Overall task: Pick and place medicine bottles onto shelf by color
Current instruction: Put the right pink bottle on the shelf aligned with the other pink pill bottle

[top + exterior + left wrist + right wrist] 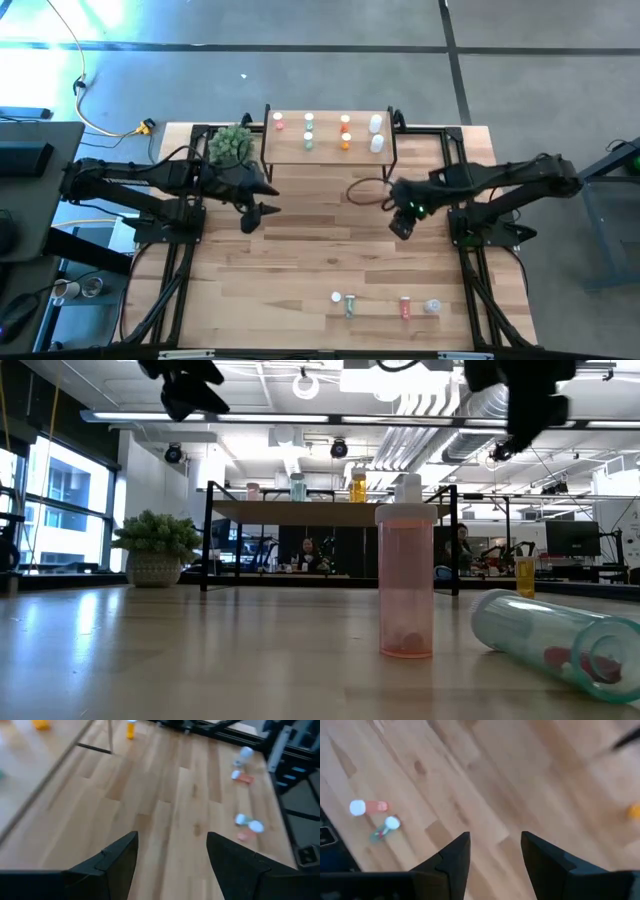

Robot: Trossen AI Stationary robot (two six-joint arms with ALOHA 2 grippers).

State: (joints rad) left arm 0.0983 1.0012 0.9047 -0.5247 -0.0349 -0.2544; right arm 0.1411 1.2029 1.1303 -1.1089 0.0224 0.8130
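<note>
Left gripper: it hangs above the table's left-centre, jaws partly open, nothing between them. The potted plant sits close behind it and the shelf stands just beyond and to its inner side. Leave this arm parked; it is well apart from the remaining bottles.

Shelf: seven medicine bottles already stand on its top in columns, pink, green, orange, then white. Each new bottle should go in front of its own colour's column, set down upright and clear of its neighbours.

Right gripper: it hovers over the table's right-centre, just in front of the shelf's right legs, jaws partly open and empty. Bar an orange one close by it, the bottles still to be sorted lie well ahead of it, near the table's front edge: an upright pink bottle farthest to its inner side with a green one right beside it, another pink bottle more directly ahead, and a clear bottle touching or just beside that one.

Procedure for the pick, as judged:
1. Choose one bottle; the orange one stands apart and is easier to isolate.
2. From the low view one pink bottle stands upright and a greenish one lies on its side.
3. Descend with jaws straddling the body, not the cap.
4. Close gently; these bottles probably roll easily.
</note>
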